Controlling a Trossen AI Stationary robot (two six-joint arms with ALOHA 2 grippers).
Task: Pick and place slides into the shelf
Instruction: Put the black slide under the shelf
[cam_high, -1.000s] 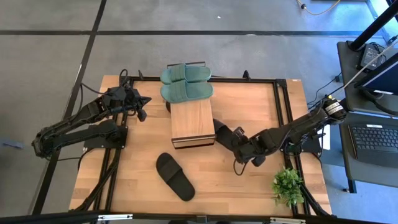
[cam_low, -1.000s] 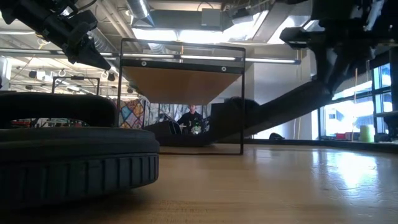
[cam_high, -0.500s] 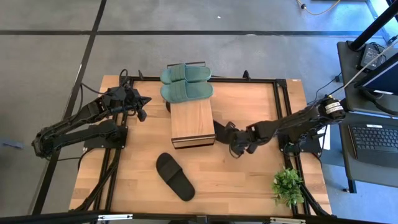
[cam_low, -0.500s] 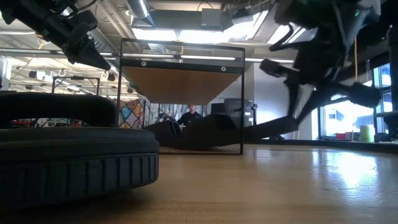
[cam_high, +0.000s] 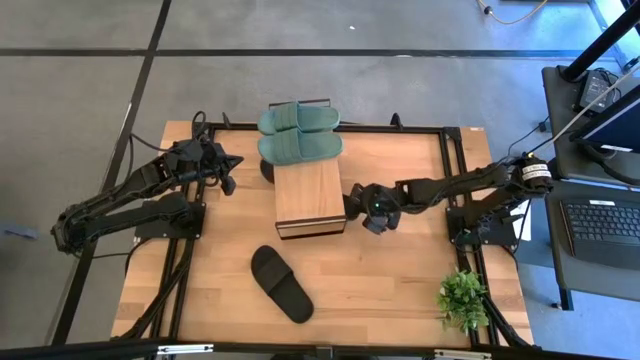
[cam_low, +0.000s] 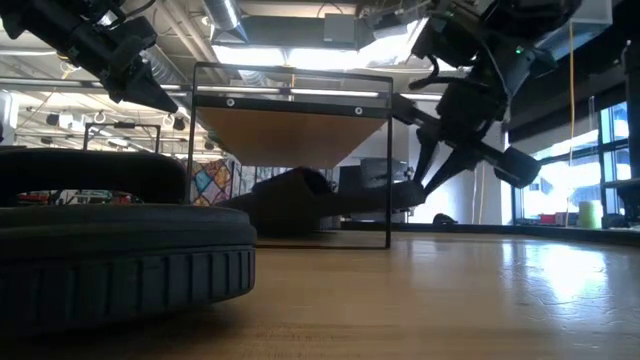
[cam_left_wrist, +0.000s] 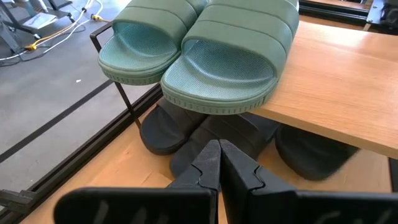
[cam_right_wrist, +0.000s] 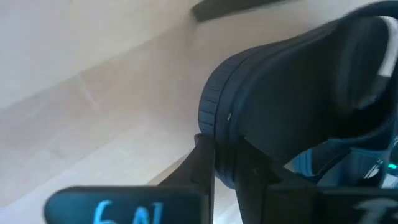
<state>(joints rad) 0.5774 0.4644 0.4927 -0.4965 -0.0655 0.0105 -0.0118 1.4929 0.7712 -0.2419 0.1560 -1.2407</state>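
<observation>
A black slide (cam_right_wrist: 298, 106) is clamped in the right tool (cam_high: 372, 212) at the shelf's (cam_high: 310, 192) three o'clock side. The left tool (cam_high: 226, 167), fingers pressed together and empty, is held at the shelf's ten o'clock.

Two green slides (cam_left_wrist: 205, 53) sit on the shelf (cam_left_wrist: 348, 81) across the top of the frame. Black slides (cam_left_wrist: 230, 140) lie beneath at centre. The left gripper (cam_left_wrist: 219, 163), bottom centre, has its fingers pressed together.

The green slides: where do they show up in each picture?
High view: green slides on the far end of the shelf.
Low view: not visible.
Left wrist view: pair fills the top, overhanging the shelf edge.
Right wrist view: not in it.
Shared landmark: the shelf.
</observation>
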